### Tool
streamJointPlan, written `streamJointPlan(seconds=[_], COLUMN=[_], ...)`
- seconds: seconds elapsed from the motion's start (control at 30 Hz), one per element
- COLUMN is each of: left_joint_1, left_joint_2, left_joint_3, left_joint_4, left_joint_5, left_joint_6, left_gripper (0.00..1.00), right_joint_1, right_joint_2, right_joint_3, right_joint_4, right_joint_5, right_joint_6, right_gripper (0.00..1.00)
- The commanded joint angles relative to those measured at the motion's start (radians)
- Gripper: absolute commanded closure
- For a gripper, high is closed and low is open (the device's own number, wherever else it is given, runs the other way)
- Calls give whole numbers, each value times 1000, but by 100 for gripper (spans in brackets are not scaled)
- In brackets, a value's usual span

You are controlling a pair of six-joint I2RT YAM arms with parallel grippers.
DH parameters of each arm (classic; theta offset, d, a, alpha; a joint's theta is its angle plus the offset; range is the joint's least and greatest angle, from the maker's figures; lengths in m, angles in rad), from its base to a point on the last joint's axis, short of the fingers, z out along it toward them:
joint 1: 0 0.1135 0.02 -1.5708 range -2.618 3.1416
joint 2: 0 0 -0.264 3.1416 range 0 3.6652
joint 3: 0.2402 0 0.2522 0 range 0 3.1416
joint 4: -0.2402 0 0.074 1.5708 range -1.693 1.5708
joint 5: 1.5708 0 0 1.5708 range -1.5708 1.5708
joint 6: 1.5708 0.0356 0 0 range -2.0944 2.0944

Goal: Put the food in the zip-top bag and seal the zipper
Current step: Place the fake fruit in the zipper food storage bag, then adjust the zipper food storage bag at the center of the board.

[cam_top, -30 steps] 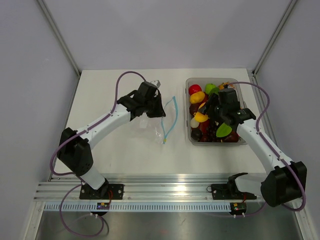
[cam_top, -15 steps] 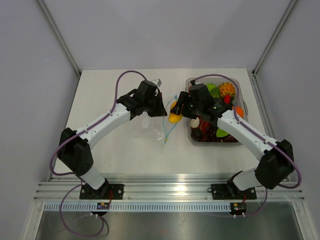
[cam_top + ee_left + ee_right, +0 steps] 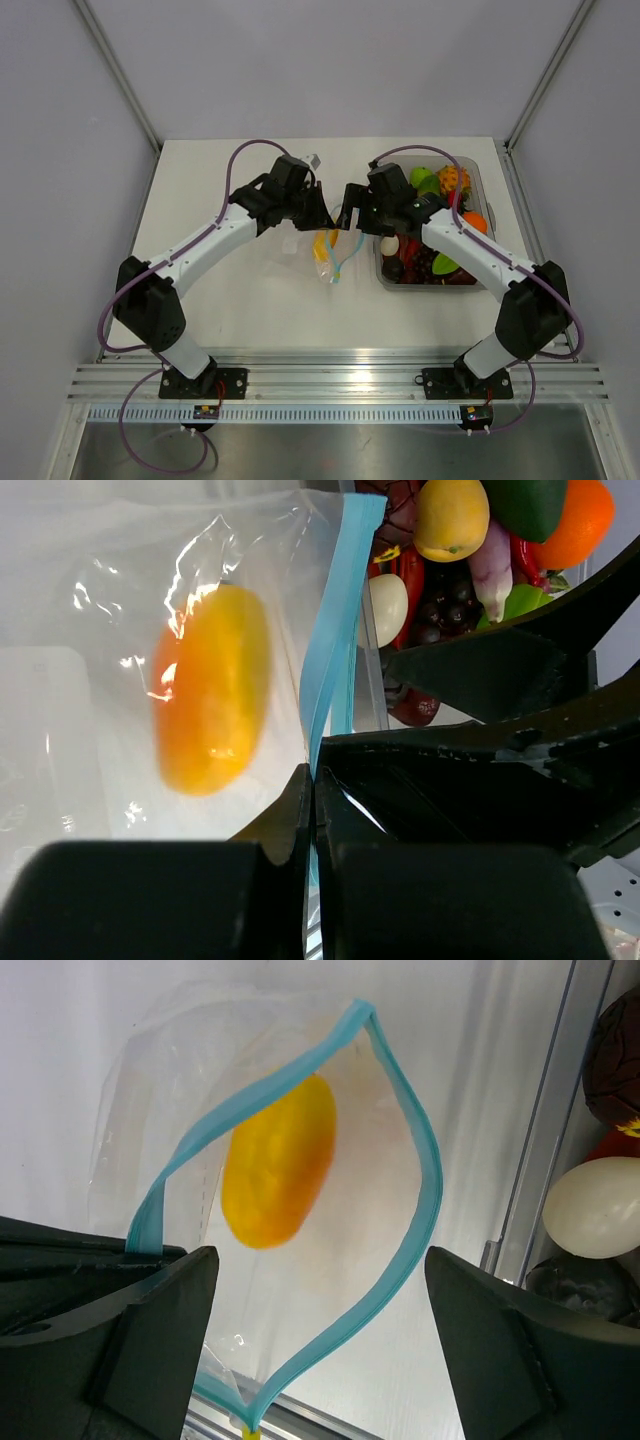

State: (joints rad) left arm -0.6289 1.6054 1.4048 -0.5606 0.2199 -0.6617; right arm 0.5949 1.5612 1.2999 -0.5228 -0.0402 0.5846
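Note:
The clear zip-top bag [image 3: 150, 1090] hangs with its mouth open; the light-blue zipper [image 3: 425, 1175] forms a wide loop. A yellow-orange fruit [image 3: 280, 1160] is inside the bag, blurred; it also shows in the left wrist view [image 3: 210, 705] and the top view [image 3: 322, 244]. My left gripper [image 3: 313, 775] is shut on the zipper strip at the bag's mouth edge [image 3: 312, 212]. My right gripper [image 3: 322, 1260] is open and empty just above the bag's mouth [image 3: 352, 215]. The other food [image 3: 430, 215] lies in the tub.
The rigid clear tub [image 3: 430, 286] stands right of the bag and holds several toy fruits and vegetables; its rim [image 3: 545, 1130] is close beside the bag. An aluminium rail runs along the table's near edge [image 3: 340, 380]. White walls stand on both sides.
My right gripper carried the yellow-orange fruit left from the tub to the bag's mouth and opened. The fruit is now inside the bag. The left gripper kept its hold on the zipper.

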Motion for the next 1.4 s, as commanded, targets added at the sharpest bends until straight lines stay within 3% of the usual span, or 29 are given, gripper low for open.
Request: streamJointPlan(seconds=[0.0,0.2,0.3,0.43,0.6,0.7,0.73,0.8,0.83,0.97,1.13,1.37], left_joint_1=[-2,9,9,9,21,26,26,28,28,32,43,75], left_joint_2=[-35,-42,-48,-62,-62,-76,-79,-88,-90,-68,-91,-53], left_joint_3=[57,56,57,48,80,94,103,150,167,308,390,252], left_joint_4=[61,62,62,70,28,5,-2,-60,-80,-247,-308,-190], left_joint_5=[58,56,61,65,61,64,61,33,24,-43,-175,-217], left_joint_6=[-24,-23,-22,-23,17,46,75,125,175,261,289,326], left_gripper=[100,100,100,100,100,100,100,100,100,100,100,100], right_joint_1=[17,-4,-36,-41,-43,-43,-43,-43,-44,-43,-44,-44], right_joint_2=[-72,-170,-162,-126,-52,-29,-32,-46,-47,-17,7,17], right_joint_3=[42,-14,-48,-82,-103,-120,-126,-129,-122,78,260,179], right_joint_4=[3,-8,-5,21,32,98,109,132,130,17,-94,-69], right_joint_5=[-23,82,48,10,-12,-52,-44,-14,-10,-1,-46,13], right_joint_6=[-17,-2,15,34,70,101,112,129,129,87,55,44], right_gripper=[8,32,30,14,17,44,75,95,100,100,100,100])
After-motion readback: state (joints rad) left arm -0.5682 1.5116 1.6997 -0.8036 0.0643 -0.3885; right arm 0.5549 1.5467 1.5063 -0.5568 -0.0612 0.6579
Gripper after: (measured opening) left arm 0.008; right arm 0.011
